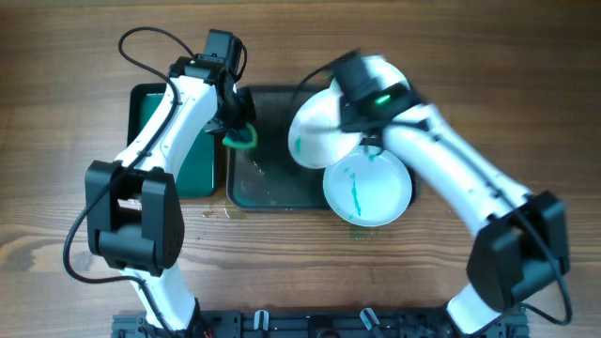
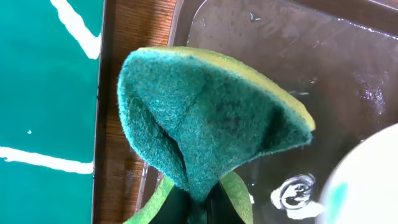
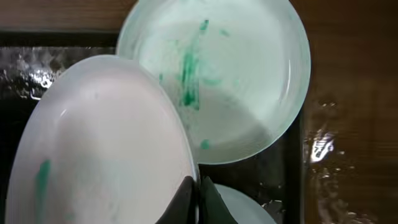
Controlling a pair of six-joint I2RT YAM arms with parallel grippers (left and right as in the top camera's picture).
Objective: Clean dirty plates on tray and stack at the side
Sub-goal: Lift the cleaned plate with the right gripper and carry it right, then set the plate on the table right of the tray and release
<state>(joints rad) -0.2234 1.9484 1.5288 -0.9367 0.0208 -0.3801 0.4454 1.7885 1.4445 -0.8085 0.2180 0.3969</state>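
Layout | you see narrow tray (image 1: 144, 101) left of wide tray (image 1: 272, 183), strip of table (image 2: 134, 25) between | sponge (image 1: 242, 137) above wide tray's left rim | tilted plate (image 1: 315, 131) over its right half, overlapping flat plate (image 1: 376, 192) | flat plate overhangs your near-right rim | third plate (image 3: 249, 208) shows beneath tilted plate

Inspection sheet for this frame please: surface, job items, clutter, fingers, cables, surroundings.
Surface: wooden table, wet spots by the tray's front edge.
Job's things: dark tray wet inside; held plate tilted over it, teal smear; streaked plate overhanging the tray's right front corner; sliver of a third plate.
Clutter: bright green tray left of the dark one.
Grippers: left gripper fingers shut on sponge; right gripper fingers shut on held plate's rim.
Cables: black cable looping beside the left arm.
Surroundings: nothing seen.
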